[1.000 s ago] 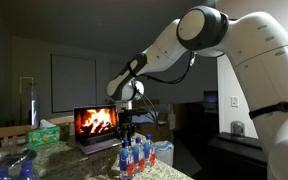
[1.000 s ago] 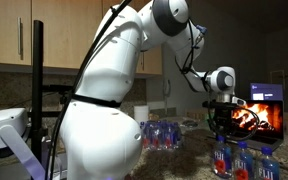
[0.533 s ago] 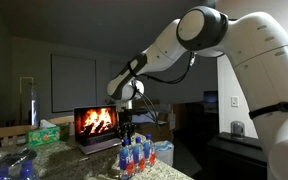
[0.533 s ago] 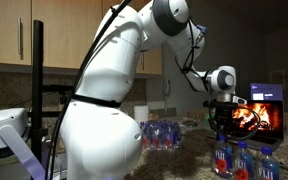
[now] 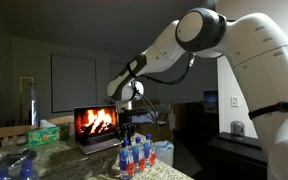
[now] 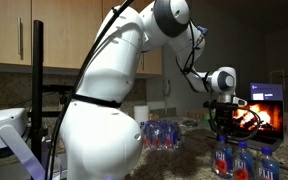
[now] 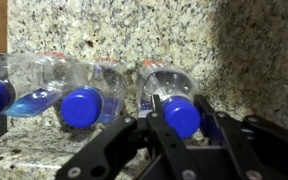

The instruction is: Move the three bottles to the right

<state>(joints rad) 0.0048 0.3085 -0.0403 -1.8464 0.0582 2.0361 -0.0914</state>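
Note:
Three small clear bottles with blue caps stand close together on the granite counter in both exterior views (image 5: 134, 156) (image 6: 240, 160). In the wrist view they lie side by side: left bottle (image 7: 24, 85), middle bottle (image 7: 89, 88), right bottle (image 7: 164, 85). My gripper (image 7: 177, 112) is directly over them (image 5: 128, 138) (image 6: 222, 136). Its black fingers are opening around the right bottle's blue cap. The bottle's base rests on the counter.
An open laptop showing a fire picture (image 5: 96, 124) (image 6: 265, 108) stands behind the bottles. A green tissue box (image 5: 44, 134) and a tall slim bluish object (image 5: 31, 100) stand further off. A shrink-wrapped pack of bottles (image 6: 164, 134) lies by the robot base. Loose bottles (image 5: 19, 166) lie on the counter.

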